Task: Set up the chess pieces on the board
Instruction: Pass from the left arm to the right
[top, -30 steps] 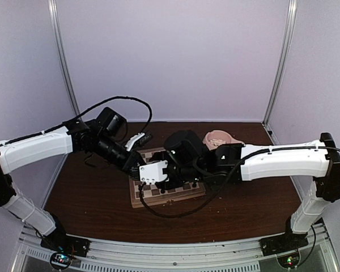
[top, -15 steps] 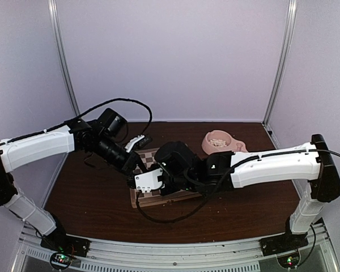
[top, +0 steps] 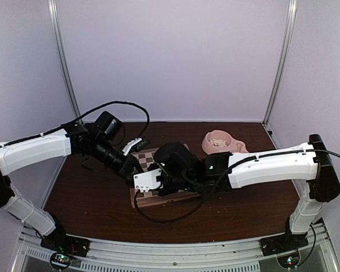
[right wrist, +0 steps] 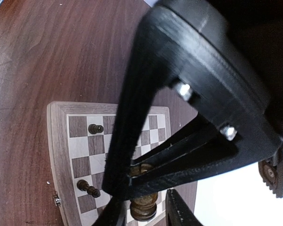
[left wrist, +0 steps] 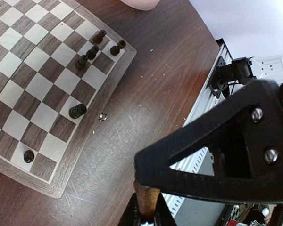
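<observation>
Two arms meet over the board (top: 144, 156) in the overhead view, hiding most of it. The left gripper (top: 134, 169) hangs at the board's left edge. The right gripper (top: 145, 182) reaches across from the other side, so the two heads sit just beside each other. The pink bowl (top: 215, 149) stands behind the right arm, apart from the board, on the dark wooden table (top: 90, 192). Neither claw's state can be read from up here.

From the left wrist, a corner of the board lies well below the camera with six dark chess pieces (left wrist: 92, 51) on it. Four cluster near the far corner. One squat piece (left wrist: 77, 111) stands on an edge square by the metal clasp (left wrist: 102, 116), and one small piece (left wrist: 29, 156) stands near the bottom corner. The left claw's tips are together at the lower edge of the picture. A tan sliver (left wrist: 146, 198) shows right at them, and what it is cannot be told. Beyond the table edge runs a metal rail (left wrist: 203, 155).

From the right wrist, the right claw is closing on a dark turned piece (right wrist: 144, 207), which looms large between the fingers (right wrist: 178, 213), lifted well above the board. Below it, two dark pieces stand on the board's left columns, one further back (right wrist: 95, 128) and one nearer (right wrist: 87, 188), with the clasp on the frame beside them.
</observation>
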### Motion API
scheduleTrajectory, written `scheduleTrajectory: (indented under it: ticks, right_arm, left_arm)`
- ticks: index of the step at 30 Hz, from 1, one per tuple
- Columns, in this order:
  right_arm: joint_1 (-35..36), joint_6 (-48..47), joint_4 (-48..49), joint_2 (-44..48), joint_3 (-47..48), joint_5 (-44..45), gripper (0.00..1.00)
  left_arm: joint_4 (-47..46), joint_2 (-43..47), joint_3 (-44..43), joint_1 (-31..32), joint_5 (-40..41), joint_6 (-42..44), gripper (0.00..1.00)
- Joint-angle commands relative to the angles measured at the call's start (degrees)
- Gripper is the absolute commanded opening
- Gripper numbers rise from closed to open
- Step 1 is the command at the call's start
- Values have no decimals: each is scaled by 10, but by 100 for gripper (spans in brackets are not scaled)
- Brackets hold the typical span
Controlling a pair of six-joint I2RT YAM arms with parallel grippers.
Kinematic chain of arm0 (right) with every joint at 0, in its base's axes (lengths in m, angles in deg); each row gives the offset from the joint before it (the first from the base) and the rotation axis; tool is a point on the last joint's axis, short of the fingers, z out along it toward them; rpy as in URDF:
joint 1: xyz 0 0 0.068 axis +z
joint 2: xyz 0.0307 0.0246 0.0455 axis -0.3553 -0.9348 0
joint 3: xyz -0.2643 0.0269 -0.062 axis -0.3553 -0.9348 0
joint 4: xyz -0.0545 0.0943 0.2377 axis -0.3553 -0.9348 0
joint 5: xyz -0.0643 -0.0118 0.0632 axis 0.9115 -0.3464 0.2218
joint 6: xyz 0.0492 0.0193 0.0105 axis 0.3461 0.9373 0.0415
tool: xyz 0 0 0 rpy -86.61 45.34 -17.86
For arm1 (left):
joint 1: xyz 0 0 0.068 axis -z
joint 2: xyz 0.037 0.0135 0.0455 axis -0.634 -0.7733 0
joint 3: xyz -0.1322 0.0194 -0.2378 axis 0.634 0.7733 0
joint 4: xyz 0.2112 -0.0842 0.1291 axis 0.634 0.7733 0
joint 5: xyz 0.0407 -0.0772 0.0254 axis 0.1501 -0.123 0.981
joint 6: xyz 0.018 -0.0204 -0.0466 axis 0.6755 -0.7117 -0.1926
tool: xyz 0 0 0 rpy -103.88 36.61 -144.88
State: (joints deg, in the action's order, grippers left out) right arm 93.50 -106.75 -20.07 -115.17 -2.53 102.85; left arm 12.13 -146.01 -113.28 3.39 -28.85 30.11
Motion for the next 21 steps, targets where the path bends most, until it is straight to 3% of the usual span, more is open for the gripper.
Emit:
scheduleTrajectory:
  ticks: [1, 4, 6, 9, 16, 21]
  right_arm:
    - [-12, 30, 3, -10, 16, -20, 34]
    - [-14, 32, 4, -8, 14, -31, 30]
    - [-15, 35, 5, -10, 12, -35, 16]
    - [-15, 41, 0, -11, 13, -37, 7]
    - [-33, 88, 29, 16, -22, -55, 4]
    - [-53, 142, 60, 41, -56, -74, 10]
  left_arm:
    - [-37, 24, 7, 3, -26, 7, 8]
    - [-39, 22, 7, 3, -28, 6, 8]
    - [-39, 17, 6, 3, -28, 6, 9]
    - [-37, 17, 4, 3, -27, 4, 10]
    - [-64, 51, 32, 3, 21, -9, 44]
    - [-144, 109, 99, 3, 81, -41, 54]
